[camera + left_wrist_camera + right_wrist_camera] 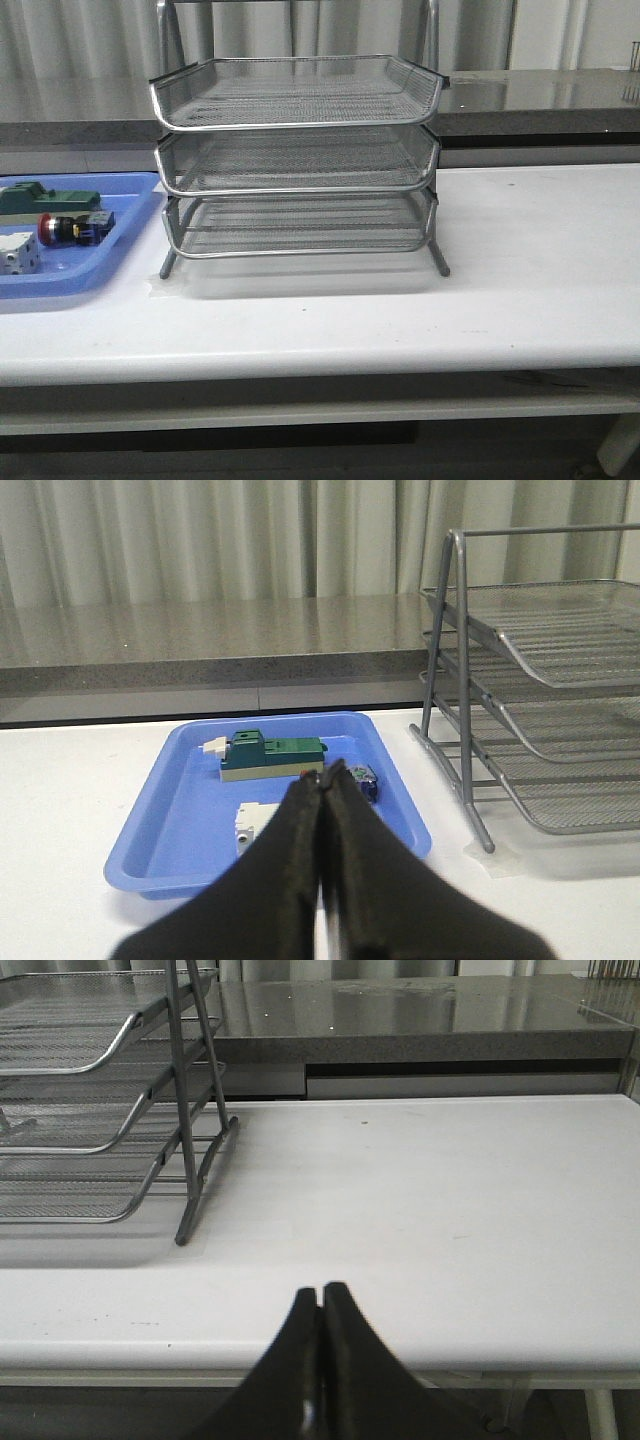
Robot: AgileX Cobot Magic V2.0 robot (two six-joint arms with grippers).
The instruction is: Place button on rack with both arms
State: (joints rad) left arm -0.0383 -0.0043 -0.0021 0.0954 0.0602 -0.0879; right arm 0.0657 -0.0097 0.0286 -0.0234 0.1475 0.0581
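Note:
The button (72, 228) lies on its side in the blue tray (125, 240) at the table's left, red head to the left. In the left wrist view its blue-black rear block (366, 782) and a bit of its red head peek out beside my fingers. The rack (300, 160), a silver three-tier wire-mesh stack, stands mid-table with all tiers bare. My left gripper (322, 776) is shut with nothing in it, held back from the tray and short of the button. My right gripper (321, 1289) is shut and empty near the table's front edge, right of the rack (90, 1110). Neither arm shows in the front view.
In the blue tray (180, 810) also lie a green rectangular block (270, 757) and a white cube-like block (252, 823). A grey counter ledge (540, 100) runs behind the white table (540, 260). The rack's frame legs (190, 1180) stand on the table.

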